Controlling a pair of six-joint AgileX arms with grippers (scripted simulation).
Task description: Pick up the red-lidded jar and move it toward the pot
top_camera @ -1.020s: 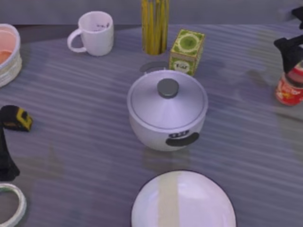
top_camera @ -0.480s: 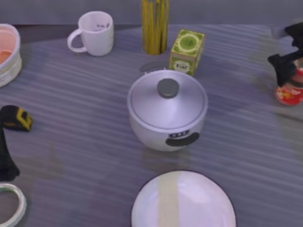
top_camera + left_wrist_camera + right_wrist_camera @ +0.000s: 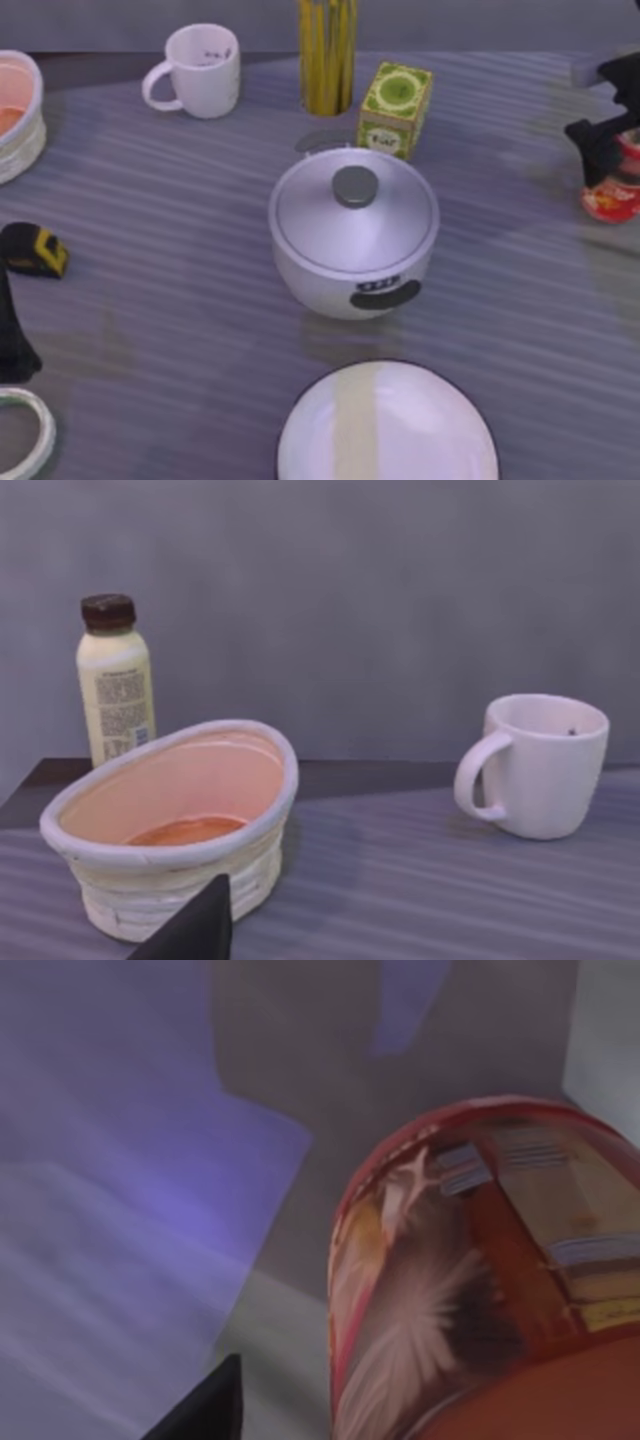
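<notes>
Red-lidded jar (image 3: 612, 192): at the top view's far right edge of our tabletop (image 3: 180, 250), well apart from the pot; our right wrist view shows its red-and-white label (image 3: 470, 1280) close up.
Right pincer (image 3: 606, 150): down over the jar's upper part, dark fingers on either side of it; we cannot tell whether they are pressed against it or slack.
Pot (image 3: 353, 232): mid-tabletop, domed lid on, dark knob (image 3: 355, 186) on top, black handle facing the near edge.
Left arm: parked at the left edge, pincer (image 3: 14, 345) dark and low; we cannot tell its finger state.
Box (image 3: 394, 109): green-and-yellow, just behind the pot.
Mug (image 3: 197, 70): white, far left of the box.
Basket (image 3: 175, 825): near the mug in our left wrist view, a bottle (image 3: 115, 678) behind it.
Plate (image 3: 387, 425): near edge, in front of the pot.
</notes>
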